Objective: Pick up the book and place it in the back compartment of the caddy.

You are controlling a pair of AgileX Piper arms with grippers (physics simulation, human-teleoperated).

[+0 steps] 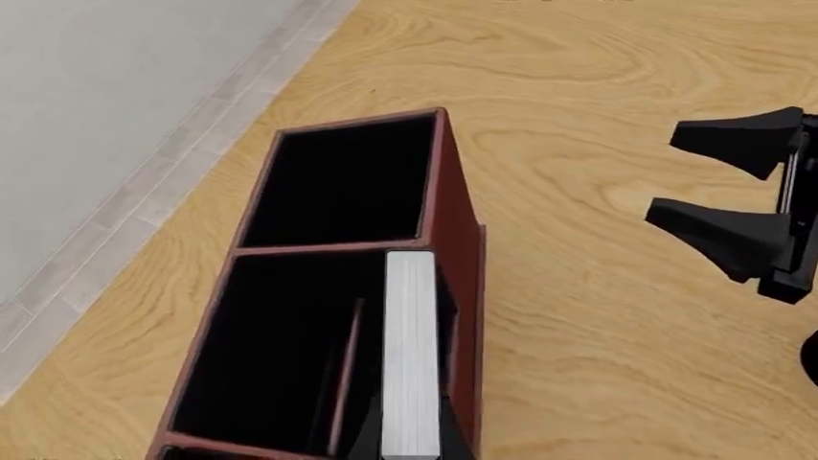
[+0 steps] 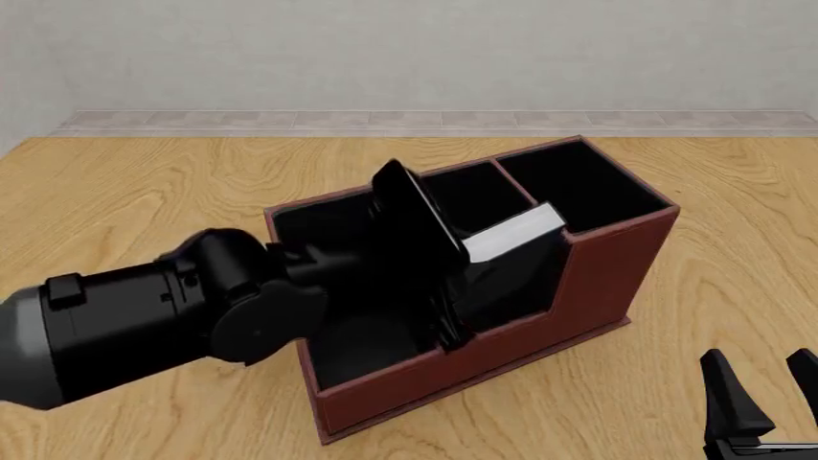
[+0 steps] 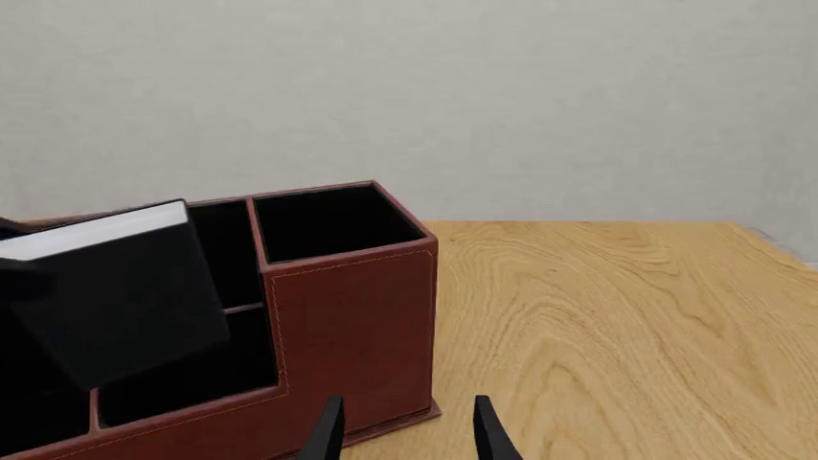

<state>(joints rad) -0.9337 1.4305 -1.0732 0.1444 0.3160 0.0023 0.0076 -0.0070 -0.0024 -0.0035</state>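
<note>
The reddish-brown caddy stands mid-table, its tall-walled bay at the right end. My left gripper is shut on the black book, white page edges up. The book hangs tilted in the caddy's middle section. In the left wrist view the book sits against the near outer wall, on the near side of the low divider. The back compartment beyond the divider shows only black lining. My right gripper is open and empty over the table at the near right.
The caddy's long end bay lies under my left arm. The right gripper's fingers show apart from the caddy in the left wrist view. A pale wall runs behind the table's far edge.
</note>
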